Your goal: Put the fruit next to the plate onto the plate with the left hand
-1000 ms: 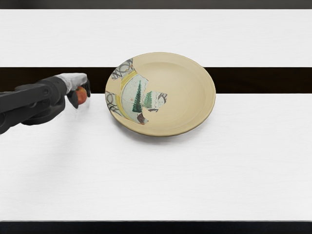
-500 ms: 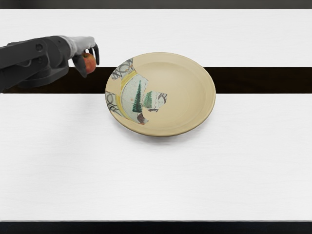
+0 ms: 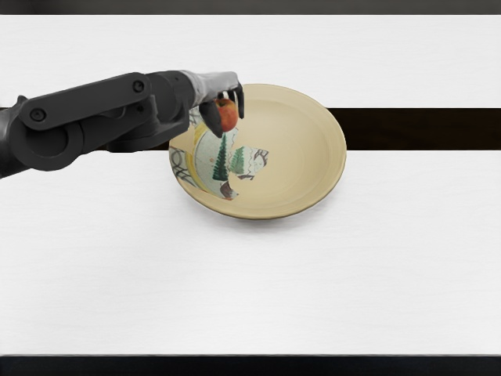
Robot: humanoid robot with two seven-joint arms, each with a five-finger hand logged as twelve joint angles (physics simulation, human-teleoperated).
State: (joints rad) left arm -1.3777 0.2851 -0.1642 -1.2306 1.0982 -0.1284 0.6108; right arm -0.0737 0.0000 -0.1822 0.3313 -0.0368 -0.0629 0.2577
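Note:
A cream plate (image 3: 305, 149) with a green tree pattern on its left part sits on the white table. My left hand (image 3: 223, 106) hangs above the plate's left side, its fingers curled around a small red-orange fruit (image 3: 227, 114). The fruit is held in the air over the plate, not resting on it. The dark left arm (image 3: 86, 125) reaches in from the left edge and covers part of the plate's left rim. The right arm does not show.
The white table (image 3: 250, 282) spreads wide in front of the plate. A dark band (image 3: 415, 129) runs across behind the plate, with another white surface beyond it.
The left hand rose from the table beside the plate with the fruit in it, then travelled right until it hangs over the plate's left side.

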